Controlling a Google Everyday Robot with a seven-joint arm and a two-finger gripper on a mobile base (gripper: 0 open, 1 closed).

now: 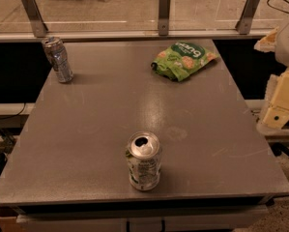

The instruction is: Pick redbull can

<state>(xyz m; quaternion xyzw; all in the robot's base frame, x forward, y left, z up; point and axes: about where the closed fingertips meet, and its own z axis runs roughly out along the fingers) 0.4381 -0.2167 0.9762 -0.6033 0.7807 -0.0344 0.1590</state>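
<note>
The redbull can [57, 60], tall, slim and silver with bluish-grey panels, stands upright at the far left corner of the grey table [100, 124]. My gripper [281, 103] shows as cream-coloured parts at the right edge of the view, beyond the table's right side. It is far from the can and holds nothing that I can see.
A wider, stubbier can [144, 161] with a white and green label and an opened top stands near the table's front edge. A green chip bag [182, 60] lies at the far right. A glass barrier with metal posts [164, 12] runs behind the table.
</note>
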